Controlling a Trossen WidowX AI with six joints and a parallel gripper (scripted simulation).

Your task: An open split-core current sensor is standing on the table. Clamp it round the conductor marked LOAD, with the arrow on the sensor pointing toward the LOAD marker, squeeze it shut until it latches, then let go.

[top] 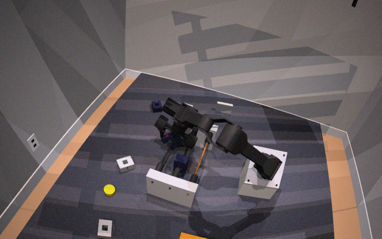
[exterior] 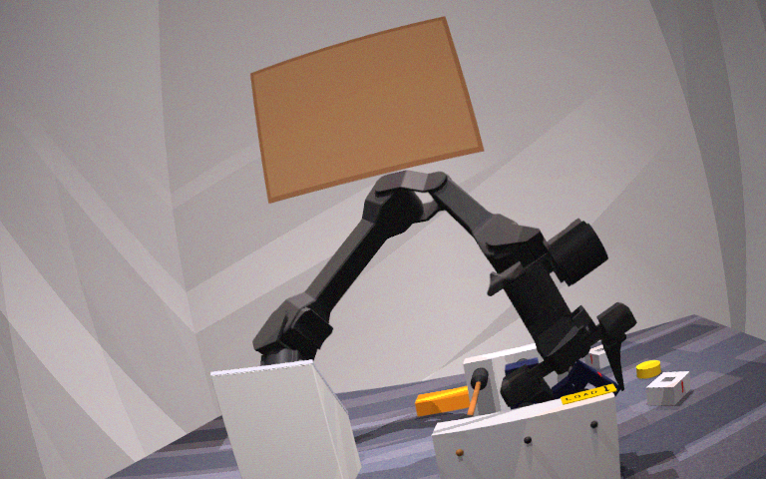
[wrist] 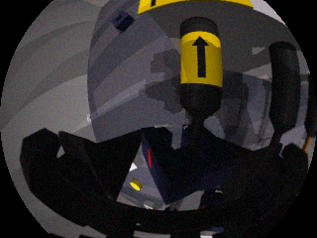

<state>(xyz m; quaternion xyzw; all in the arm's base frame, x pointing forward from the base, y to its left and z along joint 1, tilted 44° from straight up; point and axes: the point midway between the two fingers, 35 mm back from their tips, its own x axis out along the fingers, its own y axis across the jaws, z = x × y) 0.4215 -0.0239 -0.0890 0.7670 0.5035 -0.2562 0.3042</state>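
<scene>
The navy split-core sensor (top: 173, 143) (exterior: 581, 379) (wrist: 173, 176) sits at the LOAD conductor (top: 165, 157) (wrist: 197, 130), the outermost rod. In the wrist view its two halves stand apart in a V, with the rod running down between them. A red mark shows on its left side; its arrow cannot be made out. My gripper (top: 175, 140) (exterior: 575, 382) (wrist: 174, 136) is open around the sensor, its fingers wide apart on either side. The yellow LOAD marker (exterior: 587, 393) lies on top of the near panel in the exterior view. The fingers partly hide the sensor.
Another navy block (top: 181, 162) sits by the middle rod, beside an orange rod (top: 201, 158) (exterior: 475, 397). White end panels (top: 170, 189) (exterior: 524, 442) hold the rods. A navy block (top: 156, 109), white blocks (top: 125, 167) (top: 100, 232), and a yellow disc (top: 109, 189) (exterior: 648, 368) stand around.
</scene>
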